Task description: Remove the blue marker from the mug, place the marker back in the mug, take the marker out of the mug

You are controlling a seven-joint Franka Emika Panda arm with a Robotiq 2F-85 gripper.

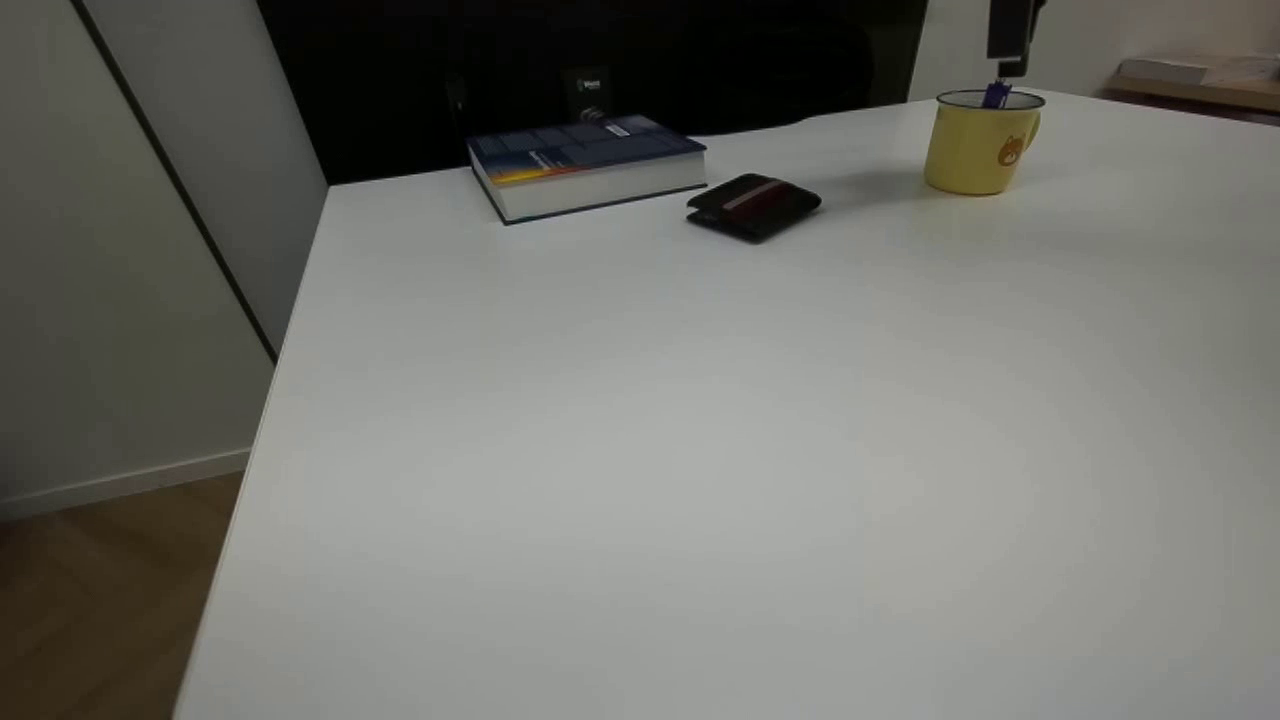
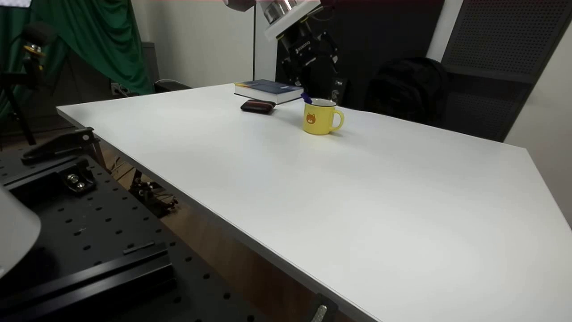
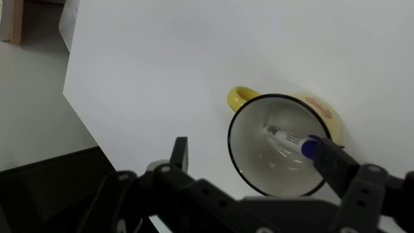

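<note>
The yellow mug (image 1: 972,150) stands upright on the white table, and it also shows in an exterior view (image 2: 318,120) and in the wrist view (image 3: 333,126). The blue marker (image 3: 288,139) leans inside the mug, its white barrel down and its dark blue cap at the rim. The cap sticks out above the rim in both exterior views (image 1: 996,95) (image 2: 306,98). My gripper (image 3: 254,152) is open above the mug, its fingers wide apart with nothing held between them. One finger overlaps the cap in the wrist view; I cannot tell whether they touch.
A dark folded wallet (image 1: 755,207) and a thick blue book (image 1: 590,165) lie on the table (image 1: 700,450) beside the mug, near the table's edge. A black backpack (image 2: 406,94) stands behind the table.
</note>
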